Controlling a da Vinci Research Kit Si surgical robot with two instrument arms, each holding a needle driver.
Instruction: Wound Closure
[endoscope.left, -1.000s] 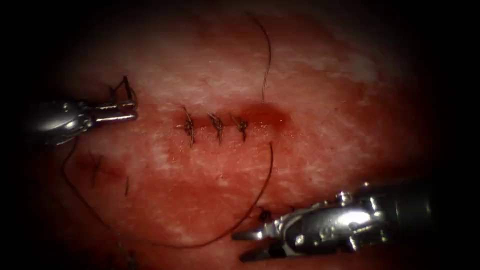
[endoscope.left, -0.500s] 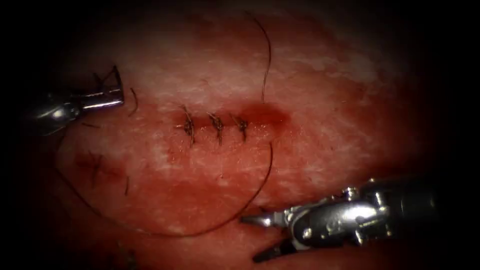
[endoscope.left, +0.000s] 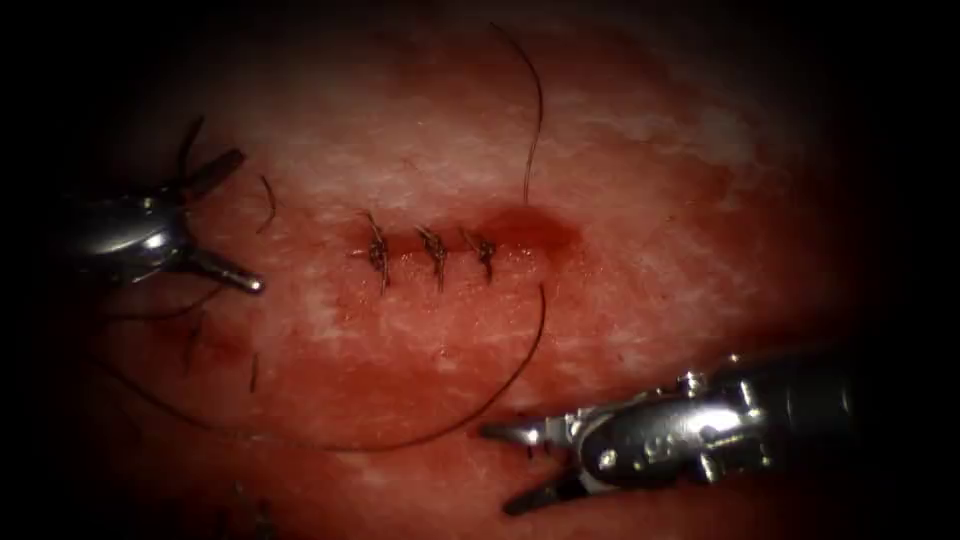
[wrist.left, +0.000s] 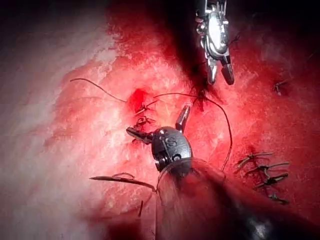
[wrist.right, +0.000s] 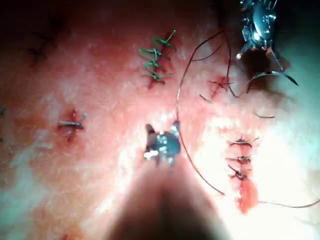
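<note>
Needle (wrist.right: 270, 74) – curved, lying loose on the tissue (endoscope.left: 650, 200), left of the cut (endoscope.left: 455, 241) and just beside the left gripper (endoscope.left: 245, 222); not in the tissue and held by neither tool. Left gripper: jaws spread wide apart, one angled up and one down, clamped on nothing. Right gripper (endoscope.left: 520, 465): below and right of the cut, jaws apart, holding nothing; its upper jaw tip sits close to the thread (endoscope.left: 480, 405) without gripping it. Thread: one strand rises from the right end of the cut and arcs upward; another leaves the tissue just below that end, sweeps down past the right gripper's tip, then runs in a long bow leftward toward the left tool. Cut: horizontal, three knotted stitches (endoscope.left: 435, 252) side by side across it, right end unstitched. Red fluid (endoscope.left: 535, 230) – pooled at that open right end. Short cut ends of thread (endoscope.left: 268, 203) lie on the tissue near the left gripper.
</note>
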